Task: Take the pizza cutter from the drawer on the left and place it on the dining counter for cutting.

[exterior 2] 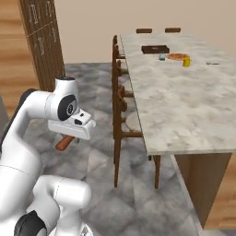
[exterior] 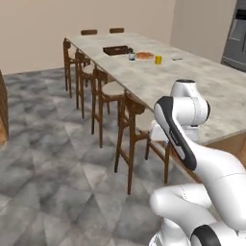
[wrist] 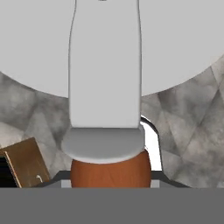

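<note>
The pizza cutter (wrist: 105, 78) fills the hand view: a grey wheel and guard above, a reddish-brown handle (wrist: 110, 171) below. My gripper (wrist: 109, 178) is shut on that handle. In the right base view the gripper (exterior 2: 69, 137) hangs low over the floor, left of the stools, and the handle (exterior 2: 64, 143) sticks out beneath it. The dining counter (exterior: 202, 77), long and marbled, lies ahead to the right (exterior 2: 184, 106), apart from the gripper. A brown wooden corner (wrist: 24, 162) shows at the lower left of the hand view; whether it is the drawer I cannot tell.
Wooden stools (exterior: 127, 115) line the counter's near side (exterior 2: 120, 106). At the counter's far end sit a dark tray (exterior: 117, 49), an orange pizza (exterior: 144, 55) and a yellow cup (exterior: 158, 59). A carved-panel cabinet (exterior 2: 41, 41) stands at the left. Grey tiled floor (exterior: 48, 144) lies open.
</note>
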